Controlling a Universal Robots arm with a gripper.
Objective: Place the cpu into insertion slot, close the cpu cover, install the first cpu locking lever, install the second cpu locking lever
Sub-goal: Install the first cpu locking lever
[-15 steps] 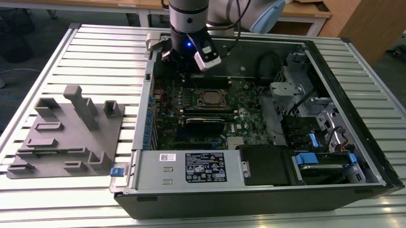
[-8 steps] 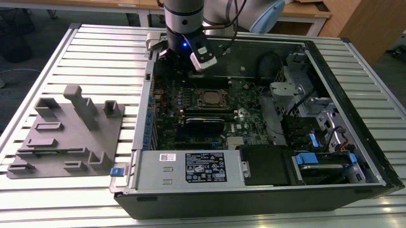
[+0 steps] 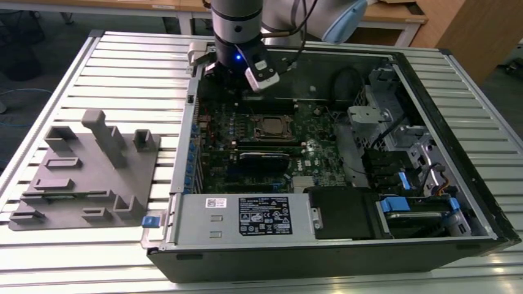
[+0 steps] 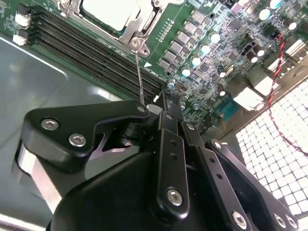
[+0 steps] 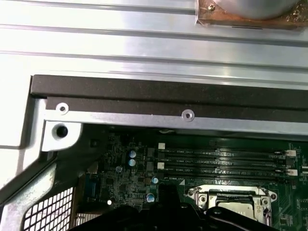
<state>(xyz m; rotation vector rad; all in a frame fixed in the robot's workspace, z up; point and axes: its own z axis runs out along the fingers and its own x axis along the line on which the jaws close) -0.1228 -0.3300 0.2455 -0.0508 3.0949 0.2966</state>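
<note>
The cpu [image 4: 108, 9], a flat silver-grey square, lies in the insertion slot [image 3: 272, 127] on the green motherboard [image 3: 245, 153]. The silver cpu cover [image 4: 138, 26] lies as a frame around its edge. A thin wire locking lever [image 4: 139, 72] rises from the socket's corner up to my fingertips. My black gripper [image 4: 162, 101] hangs above the board beside the socket with its fingers shut together; the lever's end sits against the outside of one finger, not between them. In the exterior view the gripper [image 3: 237, 76] is at the case's far wall, beyond the socket. The first wrist view has the socket [image 5: 236, 204] below the memory slots.
The open computer case [image 3: 457, 184] lies on a slatted metal table [image 3: 122, 55]. A silver-grey labelled power supply box [image 3: 261, 215] fills the near side, with drive bays [image 3: 408, 184] on the exterior view's right. A grey fixture [image 3: 90, 171] stands on the exterior view's left. Memory slots [image 4: 91, 45] run beside the socket.
</note>
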